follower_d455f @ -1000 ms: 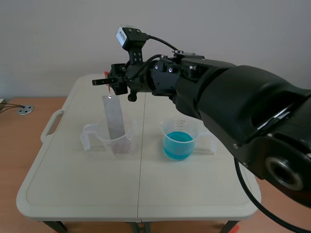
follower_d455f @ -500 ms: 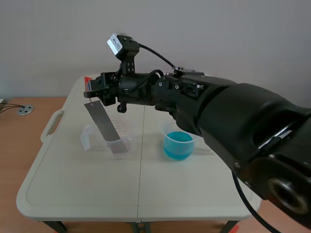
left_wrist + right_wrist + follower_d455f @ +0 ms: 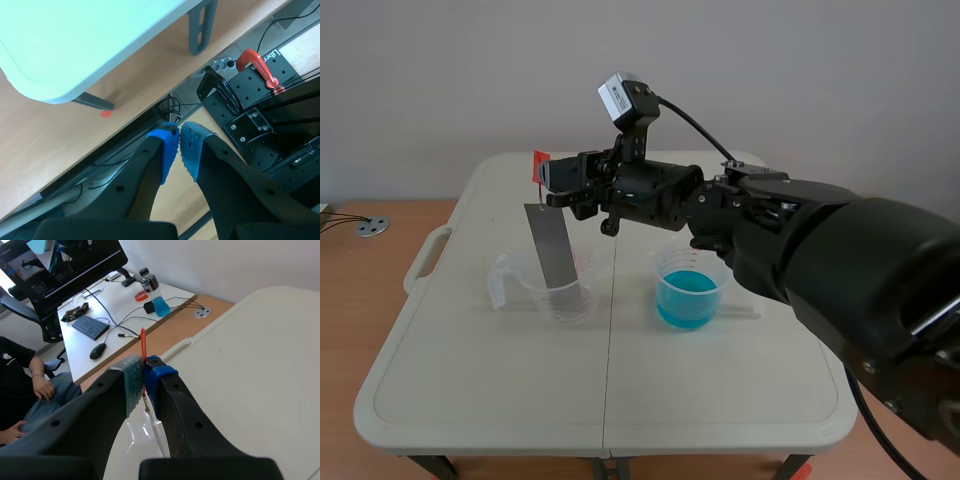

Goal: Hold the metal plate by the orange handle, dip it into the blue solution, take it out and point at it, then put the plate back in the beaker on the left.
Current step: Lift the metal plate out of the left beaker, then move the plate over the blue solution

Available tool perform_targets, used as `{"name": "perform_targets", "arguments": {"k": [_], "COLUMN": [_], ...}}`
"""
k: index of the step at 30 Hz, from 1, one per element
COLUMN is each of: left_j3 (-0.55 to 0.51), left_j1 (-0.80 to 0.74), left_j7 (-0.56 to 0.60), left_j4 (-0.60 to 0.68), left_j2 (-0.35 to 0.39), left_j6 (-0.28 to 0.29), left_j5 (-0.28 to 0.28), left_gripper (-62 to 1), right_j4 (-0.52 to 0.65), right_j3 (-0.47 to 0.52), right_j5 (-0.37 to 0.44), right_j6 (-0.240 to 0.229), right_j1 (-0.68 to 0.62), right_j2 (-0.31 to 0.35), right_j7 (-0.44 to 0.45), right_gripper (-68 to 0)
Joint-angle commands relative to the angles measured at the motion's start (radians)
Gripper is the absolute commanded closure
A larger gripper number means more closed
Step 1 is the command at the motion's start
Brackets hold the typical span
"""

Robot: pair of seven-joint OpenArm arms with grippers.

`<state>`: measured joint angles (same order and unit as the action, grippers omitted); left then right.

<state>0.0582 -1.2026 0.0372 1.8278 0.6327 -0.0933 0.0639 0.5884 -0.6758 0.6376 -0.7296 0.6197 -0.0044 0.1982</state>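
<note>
Right gripper clamped on the orange handle, metal plate hanging from it, lower end inside the clear left beaker, right beaker nearby holding blue solution, both on the table, left gripper closed, holding nothing.

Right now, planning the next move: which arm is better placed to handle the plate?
Right. Its hand grips the flat grey metal plate by its orange handle; the left hand sits shut off the table.
</note>
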Motion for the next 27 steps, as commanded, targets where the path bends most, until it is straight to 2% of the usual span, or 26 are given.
{"name": "perform_targets", "arguments": {"k": [1,19,27], "left_j3": [-0.002,-0.002,-0.002], "left_j1": [-0.010,-0.010,-0.005], "left_j7": [0.014,0.014,0.025], "left_j4": [0.009,0.009,0.009], "left_j2": [0.002,0.002,0.002], "left_j6": [0.003,0.003,0.003], "left_j5": [0.002,0.002,0.002], "left_gripper": [-6.8,-6.8,-6.8], "right_j4": [0.053,0.287,0.435], "right_j3": [0.002,0.001,0.002], "right_j5": [0.013,-0.001,0.006], "right_j6": [-0.016,-0.016,-0.016], "right_j1": [0.028,0.023,-0.006], "right_j2": [-0.002,0.090,0.144], "right_j7": [0.018,-0.012,-0.032], "right_gripper": [-1.3,-1.3,-1.3]}}
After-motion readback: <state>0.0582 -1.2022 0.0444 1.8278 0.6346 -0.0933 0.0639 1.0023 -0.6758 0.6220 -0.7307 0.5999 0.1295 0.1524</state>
